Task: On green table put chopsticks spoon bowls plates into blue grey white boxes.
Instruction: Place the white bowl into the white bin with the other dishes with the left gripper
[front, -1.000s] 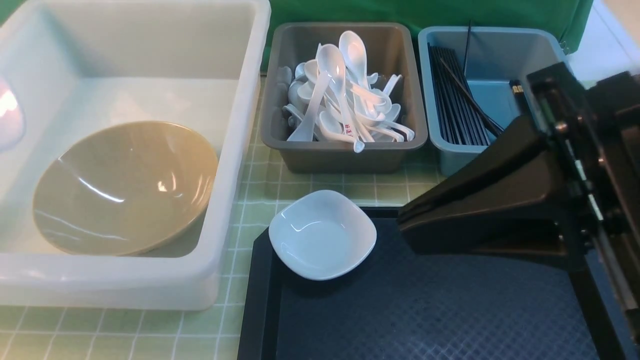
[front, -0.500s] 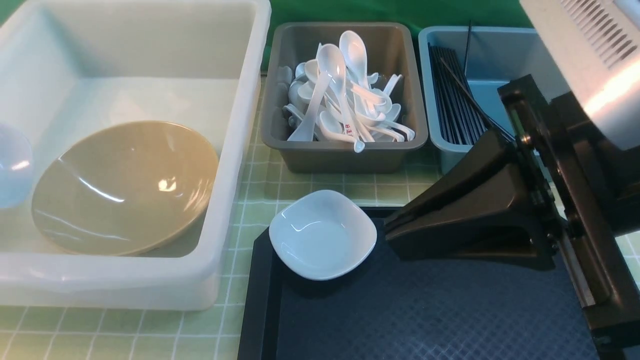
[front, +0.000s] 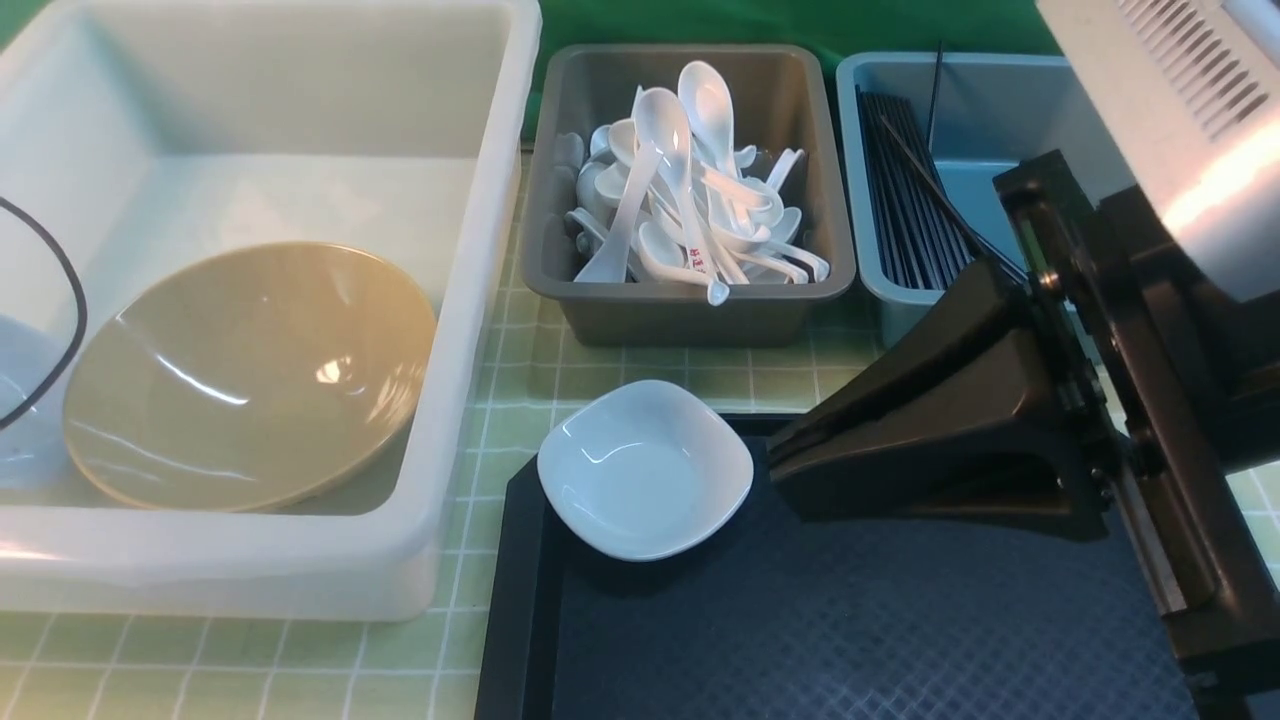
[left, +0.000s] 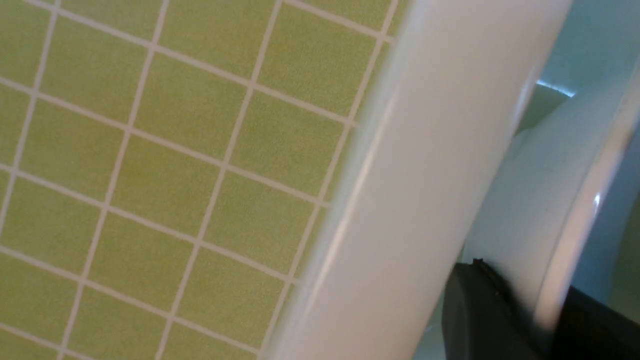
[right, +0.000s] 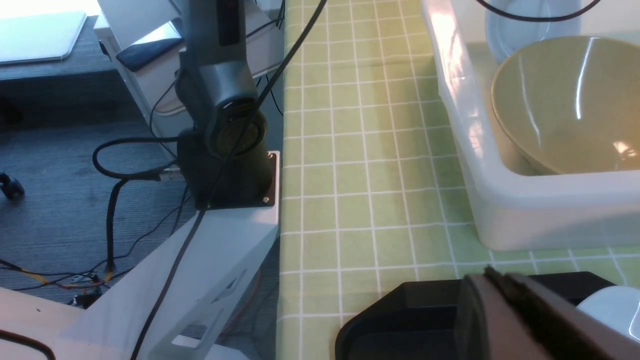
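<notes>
From the front: right gripper (front: 780, 463) closed tight and empty, tips just beside the plate (front: 645, 468). Plate overhanging the far-left corner of the tray (front: 850, 620) on the table (front: 600, 372). Already sorted, by the look of it: bowl (front: 250, 375) tilted in the tub (front: 480, 300), spoon (front: 697, 262) among plain ones in the grey box (front: 690, 315), chopsticks (front: 915, 210) in the blue box (front: 895, 305). At the far left edge, a pale shape within the tub, likely the other plate (front: 20, 420), under a black cable (front: 62, 270).

From the left wrist: left gripper (left: 530, 295) pinched shut on the rim of the other plate (left: 545, 190), just inside the tub wall (left: 425, 175); hard to tell whether set down or hanging. Probably the drop-off in hand, so lower until the dish rests on the floor beside the bowl, then open fully and lift straight up, clear of the thick rim. Keep off the bowl: little free floor on that side, far more toward the back wall.

From the right wrist: gripper tip (right: 495, 285) high over the tray's edge, plate (right: 610, 305) just beside it, bare cloth between tray and tub. For the next dish, spread the jaws before closing in, take the overhanging rim, and rise above the tub wall before crossing.
</notes>
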